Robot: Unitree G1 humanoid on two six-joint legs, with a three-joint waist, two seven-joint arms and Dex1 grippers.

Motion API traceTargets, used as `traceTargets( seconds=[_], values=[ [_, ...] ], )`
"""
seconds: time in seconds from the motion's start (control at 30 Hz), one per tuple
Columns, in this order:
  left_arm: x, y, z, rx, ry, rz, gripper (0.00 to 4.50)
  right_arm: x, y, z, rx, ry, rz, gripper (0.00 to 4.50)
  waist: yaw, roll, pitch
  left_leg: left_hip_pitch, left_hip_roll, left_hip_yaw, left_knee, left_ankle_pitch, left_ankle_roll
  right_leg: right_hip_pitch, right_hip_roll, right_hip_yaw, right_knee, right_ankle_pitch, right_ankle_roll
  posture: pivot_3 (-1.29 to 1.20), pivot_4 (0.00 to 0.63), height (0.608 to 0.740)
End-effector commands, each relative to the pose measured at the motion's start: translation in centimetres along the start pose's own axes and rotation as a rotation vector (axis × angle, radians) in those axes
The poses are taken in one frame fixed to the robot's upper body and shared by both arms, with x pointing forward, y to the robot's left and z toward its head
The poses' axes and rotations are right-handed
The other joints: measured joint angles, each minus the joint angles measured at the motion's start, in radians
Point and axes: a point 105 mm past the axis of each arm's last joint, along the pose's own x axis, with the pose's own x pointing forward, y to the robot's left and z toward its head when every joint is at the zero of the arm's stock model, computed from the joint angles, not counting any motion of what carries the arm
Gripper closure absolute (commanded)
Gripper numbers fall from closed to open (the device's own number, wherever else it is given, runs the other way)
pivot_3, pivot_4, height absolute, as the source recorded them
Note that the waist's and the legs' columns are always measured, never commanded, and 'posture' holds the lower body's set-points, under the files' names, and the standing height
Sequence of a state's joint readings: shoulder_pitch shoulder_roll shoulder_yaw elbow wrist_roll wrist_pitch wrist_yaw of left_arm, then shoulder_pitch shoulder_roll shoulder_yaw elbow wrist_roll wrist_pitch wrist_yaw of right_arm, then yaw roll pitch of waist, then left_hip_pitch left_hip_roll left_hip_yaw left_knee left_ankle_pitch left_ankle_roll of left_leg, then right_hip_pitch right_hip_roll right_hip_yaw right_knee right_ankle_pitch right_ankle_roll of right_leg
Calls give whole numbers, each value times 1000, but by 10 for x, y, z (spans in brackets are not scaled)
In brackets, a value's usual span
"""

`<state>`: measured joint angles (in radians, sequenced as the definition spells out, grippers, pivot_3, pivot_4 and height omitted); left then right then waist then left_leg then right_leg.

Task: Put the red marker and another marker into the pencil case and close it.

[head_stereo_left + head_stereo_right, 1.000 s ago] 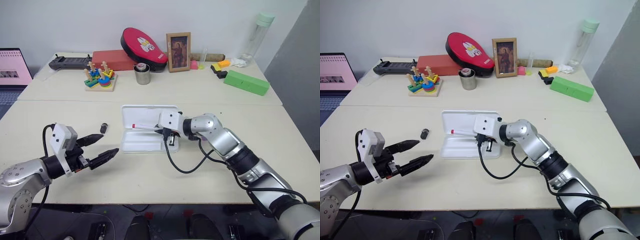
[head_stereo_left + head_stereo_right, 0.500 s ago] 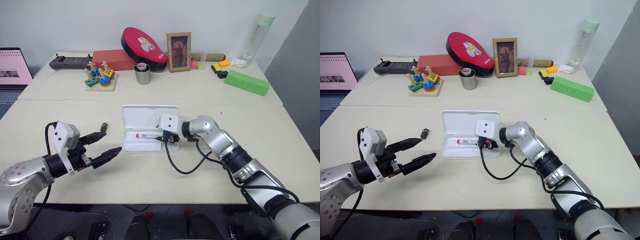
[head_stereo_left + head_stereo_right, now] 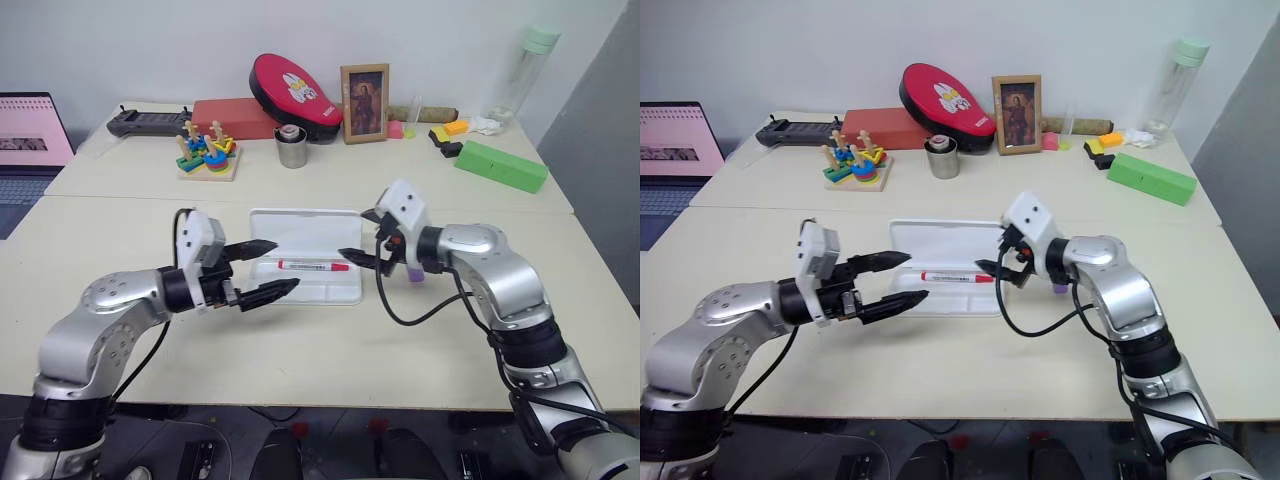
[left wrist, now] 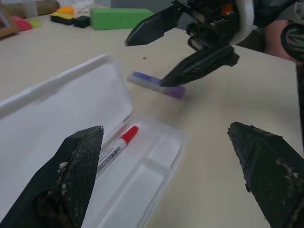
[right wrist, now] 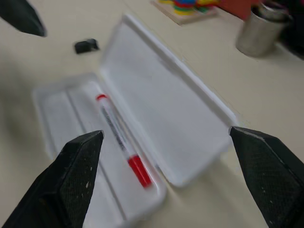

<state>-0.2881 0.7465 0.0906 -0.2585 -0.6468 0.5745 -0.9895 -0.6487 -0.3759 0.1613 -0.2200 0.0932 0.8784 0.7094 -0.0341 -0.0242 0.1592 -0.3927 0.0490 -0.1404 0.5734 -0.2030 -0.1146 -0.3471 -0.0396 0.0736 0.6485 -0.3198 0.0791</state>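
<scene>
Red marker (image 3: 313, 266) dropped into pencil case (image 3: 305, 270), both fingers wide, right fingers (image 3: 364, 237) withdrawn beside it

- pencil case (image 3: 305, 240) is looking like smooth white plastic, kinda glossy
- tabletop (image 3: 300, 340) is looking matt beige
- cup (image 3: 291, 152) is showing shiny metal
- stacking toy (image 3: 207, 157) is looking like painted wood

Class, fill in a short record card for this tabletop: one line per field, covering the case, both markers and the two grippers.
pencil case: open, lid lying back on the table
red marker: lying in the case's tray
purple marker: on the table beside the case, not yet inside
left gripper: open, empty, at the case's left end
right gripper: open, empty, at the case's right end
</scene>
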Motion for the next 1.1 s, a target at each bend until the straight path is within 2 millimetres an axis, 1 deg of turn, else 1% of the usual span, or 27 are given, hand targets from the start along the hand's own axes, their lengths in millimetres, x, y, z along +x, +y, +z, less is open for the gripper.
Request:
traceTargets(
  seconds=[0.03, 0.13, 0.23, 0.27, 0.4, 0.47, 0.63, 0.77, 0.83, 0.87, 1.0, 1.03, 1.07, 1.1],
  values=[
    [15, -3, 9, 46, -28, -77, 0, -15, -31, -31, 132, 142, -284, 28, -2, 0, 0, 0, 0, 0, 0, 0, 0, 0, 0, 0, 0, 0, 0, 0, 150, 740],
    [24, -2, 14, 57, -45, -109, 0, -23, -43, -54, 249, 238, -447, 28, -4, 0, 0, -1, 0, 0, 0, 0, 0, -1, 0, 0, -1, 0, 0, 0, 150, 740],
    [29, -1, 17, 63, -54, -125, 0, -26, -41, -60, 340, 249, -506, 28, -7, 0, 0, -2, 0, 0, 0, 0, 0, -1, 0, 0, 0, 0, 0, 0, 150, 740],
    [30, -1, 17, 64, -56, -130, 0, -26, -40, -61, 364, 251, -518, 28, -7, 0, 0, -2, 0, 0, 0, 0, 0, -1, 0, 0, 0, 0, 0, 0, 150, 740],
    [33, 0, 19, 74, -60, -149, 0, -22, -35, -81, 437, 303, -531, 28, -12, 0, 0, -2, 0, 0, 0, 0, 0, -1, 0, 0, -1, 0, 0, 0, 150, 740],
    [34, 0, 20, 78, -63, -152, 0, -21, -32, -88, 444, 327, -529, 28, -15, 0, 0, -2, 0, 0, 0, 0, 0, -1, 0, 0, -1, 0, 0, 0, 150, 740],
    [33, 1, 24, 92, -71, -148, 0, -18, -26, -97, 439, 360, -513, 28, -15, 0, 0, -1, 0, 0, 0, 0, 0, -1, 0, 0, -1, 0, 0, 0, 150, 740],
    [31, 2, 28, 106, -82, -135, 0, -15, -24, -101, 440, 368, -500, 768, -17, 1, -1, -1, 0, 0, 0, 0, 0, 0, 0, 0, 0, 0, 0, 0, 150, 740],
    [30, 1, 29, 108, -84, -133, 0, -14, -24, -101, 439, 367, -494, 1237, -17, 0, -1, 0, 0, 0, 0, 0, 0, 1, 0, 0, 0, 0, 0, 0, 150, 740],
    [29, 1, 29, 109, -83, -132, 0, -14, -24, -101, 440, 366, -492, 1570, -17, 0, -1, 0, 0, 0, 0, 0, 0, 1, 0, 0, -1, 0, 0, 0, 150, 740],
    [27, 2, 28, 110, -83, -122, 0, -14, -26, -100, 441, 358, -492, 2375, -16, 0, -1, 1, 0, 0, 0, 0, 0, 3, 0, 0, -1, 0, 0, 0, 150, 740],
    [27, 3, 28, 111, -83, -121, 0, -14, -26, -100, 441, 357, -492, 2716, -16, 0, -1, 1, 0, 0, 0, 0, 0, 3, 0, 0, -1, 0, 0, 0, 150, 740],
    [28, 3, 29, 111, -84, -120, 0, -14, -26, -99, 440, 356, -491, 2882, -15, 0, -1, 1, 0, 0, 0, 0, 0, 3, 0, 0, -1, 0, 0, 0, 150, 740],
    [28, 3, 29, 112, -85, -120, 0, -14, -26, -99, 438, 355, -491, 3219, -15, 0, -1, 1, 0, 0, 0, 0, 0, 3, 0, 0, -1, 0, 0, 0, 150, 740]
  ],
)
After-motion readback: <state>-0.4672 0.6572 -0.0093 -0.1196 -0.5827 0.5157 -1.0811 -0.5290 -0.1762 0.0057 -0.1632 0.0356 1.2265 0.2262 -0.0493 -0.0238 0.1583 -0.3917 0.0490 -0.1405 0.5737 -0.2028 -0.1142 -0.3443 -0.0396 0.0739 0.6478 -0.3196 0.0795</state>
